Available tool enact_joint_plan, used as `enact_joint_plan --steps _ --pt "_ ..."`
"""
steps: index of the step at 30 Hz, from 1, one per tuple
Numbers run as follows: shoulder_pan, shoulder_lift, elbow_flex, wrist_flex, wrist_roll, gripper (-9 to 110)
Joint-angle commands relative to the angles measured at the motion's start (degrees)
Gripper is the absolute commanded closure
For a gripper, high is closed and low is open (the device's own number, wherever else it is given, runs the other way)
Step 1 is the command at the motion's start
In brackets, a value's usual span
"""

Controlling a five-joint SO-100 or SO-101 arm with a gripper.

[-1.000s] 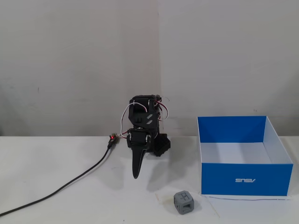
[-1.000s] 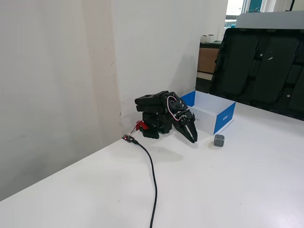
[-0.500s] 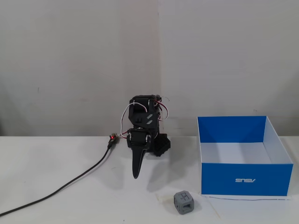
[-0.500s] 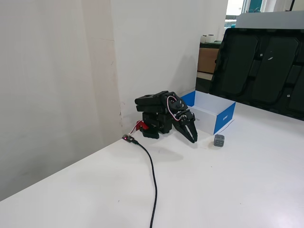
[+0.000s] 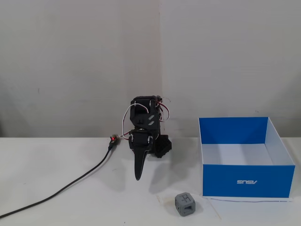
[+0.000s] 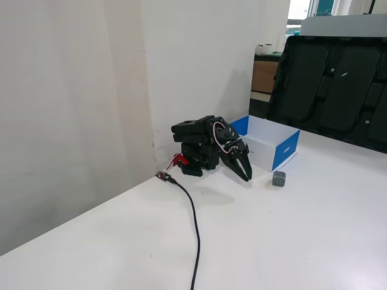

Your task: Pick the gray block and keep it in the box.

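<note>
Item one: black arm (image 5: pixel 146 123), folded low against the back wall (image 5: pixel 80 61), red and white wires looping over its upper joints. Its claw (image 5: pixel 138 175) points down toward the counter (image 5: pixel 66 179) in a fixed view, fingers drawn together to a single dark tip and holding nothing; in the other fixed view the claw (image 6: pixel 247 176) slants down toward the right, tip just above the surface, also closed and empty. Item two: the gray block (image 5: pixel 185 205), a small cube with rounded corners and recessed faces, an H-like mark on its top, resting upright on the counter near the front edge of one fixed view, just left of the box's front left corner and apart from it; the same gray block (image 6: pixel 279 178) shows in the other fixed view between the claw tip and the box, touching neither. Item three: the box (image 5: pixel 247 181), open-topped, blue outside with a white logo printed upside down on its front wall, white inside, interior holding nothing visible; it stands to the right of the arm. Item four: black cable (image 5: pixel 61 188), running from a red-tipped connector beside the arm base out across the counter to the lower left. Item five: dark moulded trays (image 6: pixel 332 84) leaning upright beyond the counter, seen in one fixed view only.
</note>
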Motion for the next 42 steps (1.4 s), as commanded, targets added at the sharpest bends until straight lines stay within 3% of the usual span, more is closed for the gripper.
enact_joint_plan --steps 1,18,26,37,42 --pt "-1.2 6.6 -1.7 0.4 0.0 101" --pt "-11.4 -23.4 -20.4 -7.3 -1.9 101" --pt "-13.5 -49.0 -37.3 -7.2 -1.8 101" --pt "-19.5 -67.9 -50.9 -5.2 -4.8 101" --pt "-21.3 -73.7 -53.3 -5.0 -5.1 93"
